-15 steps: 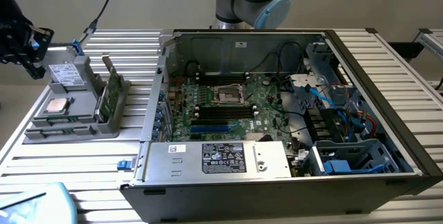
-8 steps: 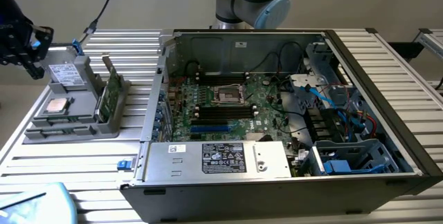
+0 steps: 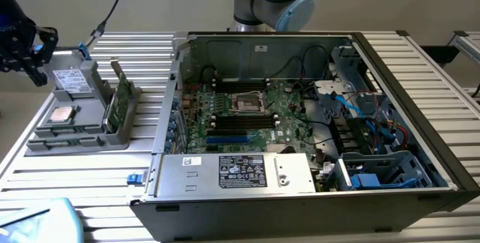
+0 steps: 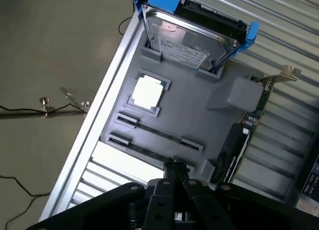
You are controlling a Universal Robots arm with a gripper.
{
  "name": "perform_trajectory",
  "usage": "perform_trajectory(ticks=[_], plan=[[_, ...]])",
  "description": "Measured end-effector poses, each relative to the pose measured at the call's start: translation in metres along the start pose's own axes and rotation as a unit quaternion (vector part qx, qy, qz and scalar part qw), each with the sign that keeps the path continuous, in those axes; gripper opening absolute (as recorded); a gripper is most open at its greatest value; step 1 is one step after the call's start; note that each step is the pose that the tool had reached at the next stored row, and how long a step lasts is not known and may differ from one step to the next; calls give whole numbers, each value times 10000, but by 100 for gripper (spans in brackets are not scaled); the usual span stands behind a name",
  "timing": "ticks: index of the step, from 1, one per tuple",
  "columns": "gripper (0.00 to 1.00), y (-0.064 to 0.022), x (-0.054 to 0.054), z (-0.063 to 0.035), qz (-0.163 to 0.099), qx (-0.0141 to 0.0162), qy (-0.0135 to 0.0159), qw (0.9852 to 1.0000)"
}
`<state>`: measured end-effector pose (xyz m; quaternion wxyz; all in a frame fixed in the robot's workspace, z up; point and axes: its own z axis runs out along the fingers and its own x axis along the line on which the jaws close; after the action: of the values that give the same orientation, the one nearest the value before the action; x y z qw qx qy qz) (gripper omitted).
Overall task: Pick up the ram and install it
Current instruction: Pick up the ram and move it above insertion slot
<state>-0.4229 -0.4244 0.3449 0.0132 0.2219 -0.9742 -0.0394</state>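
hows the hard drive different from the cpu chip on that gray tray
The hard drive is the larger, oblong one; the cpu chip is small and square. The hard drive leans at a slant in its holder, while the cpu chip lies flat in a square recess. The hard drive has a white label and blue side rails; the cpu chip has neither. Both have pale metallic tops and sit on the gray tray.
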Motion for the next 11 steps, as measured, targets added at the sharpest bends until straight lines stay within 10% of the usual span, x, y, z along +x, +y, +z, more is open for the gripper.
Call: perform_trajectory(ticks=[11], plan=[[11,-3,0,33,-991,-14,125,9950]])
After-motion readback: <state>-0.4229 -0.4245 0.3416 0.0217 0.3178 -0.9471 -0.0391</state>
